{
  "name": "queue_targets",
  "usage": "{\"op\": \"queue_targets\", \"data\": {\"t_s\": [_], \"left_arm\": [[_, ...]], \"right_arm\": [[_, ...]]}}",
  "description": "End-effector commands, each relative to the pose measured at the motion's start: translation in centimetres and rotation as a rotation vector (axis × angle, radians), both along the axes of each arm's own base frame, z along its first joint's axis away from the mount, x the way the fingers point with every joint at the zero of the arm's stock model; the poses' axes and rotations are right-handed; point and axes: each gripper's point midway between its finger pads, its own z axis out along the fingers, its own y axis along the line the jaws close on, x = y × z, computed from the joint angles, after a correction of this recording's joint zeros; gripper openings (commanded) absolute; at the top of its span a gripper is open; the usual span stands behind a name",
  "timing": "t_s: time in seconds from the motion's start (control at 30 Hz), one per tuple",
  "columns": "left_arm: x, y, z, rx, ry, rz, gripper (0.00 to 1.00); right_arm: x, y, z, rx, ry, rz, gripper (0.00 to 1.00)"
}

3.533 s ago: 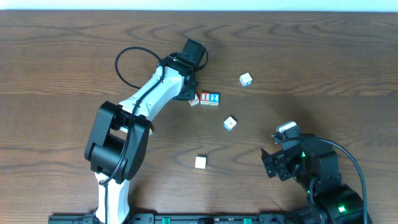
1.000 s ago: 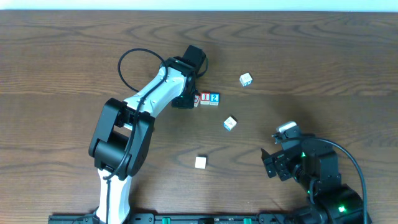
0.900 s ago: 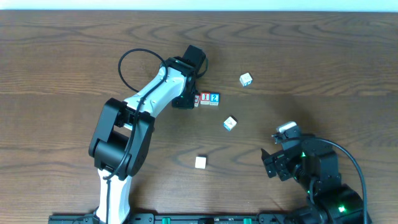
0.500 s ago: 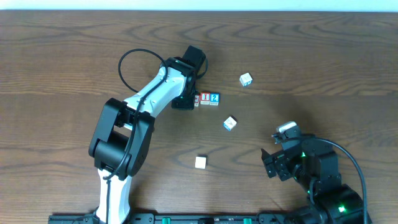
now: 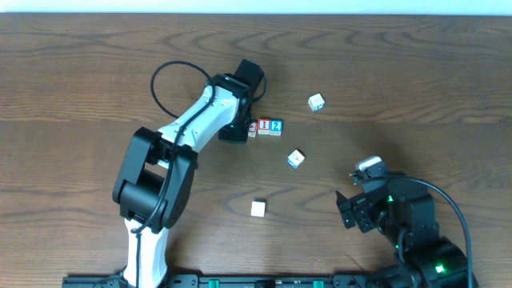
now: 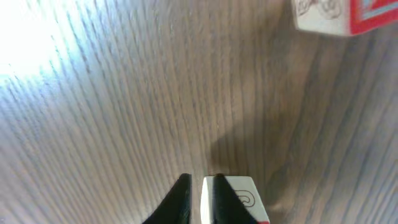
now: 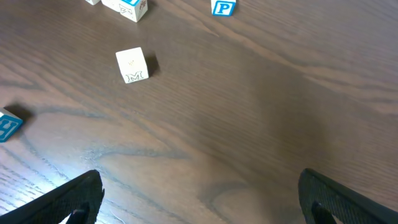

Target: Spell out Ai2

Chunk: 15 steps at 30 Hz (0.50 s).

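In the overhead view three letter blocks lie in a row: a white and red block (image 5: 251, 128) half hidden by my left gripper (image 5: 242, 130), a red "I" block (image 5: 264, 126) and a blue "2" block (image 5: 276, 126). In the left wrist view the left gripper (image 6: 200, 200) has its fingers nearly together, low over the wood. The white and red block (image 6: 244, 198) lies against the right finger, not between the fingers. Another white and red block (image 6: 323, 15) sits at the top right. My right gripper (image 5: 356, 212) is wide open and empty in the right wrist view (image 7: 211, 199).
Loose blocks lie at the back right (image 5: 317, 102), in the middle (image 5: 296, 158) and near the front (image 5: 258, 209). The right wrist view shows an "M" block (image 7: 132, 65), a blue "P" block (image 7: 224, 7) and a blue block (image 7: 7, 124) at the left edge.
Since 3.5 s ago my left wrist has shifted slightly left and toward the front beside the row. Over the last second my left gripper has moved slightly and begun to open. The right arm is still.
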Motion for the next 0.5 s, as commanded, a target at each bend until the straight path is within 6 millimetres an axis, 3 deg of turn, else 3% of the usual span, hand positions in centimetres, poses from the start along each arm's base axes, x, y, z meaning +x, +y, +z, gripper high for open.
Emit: {"op": "queue_targets", "data": {"t_s": [0.0, 0.2, 0.47], "left_arm": [[1.0, 0.9, 3.2, 0.031, -0.087, -0.014, 0.30], [1.4, 1.0, 5.1, 0.038, -0.140, -0.076, 0.37], [3.4, -0.4, 5.7, 0.053, -0.243, -0.278, 0.47]], "right_arm": [[0.1, -0.3, 0.0, 0.000, -0.002, -0.018, 0.99], [0.1, -0.3, 0.0, 0.000, -0.002, -0.018, 0.99], [0.1, -0.3, 0.0, 0.000, -0.002, -0.018, 0.99]]}}
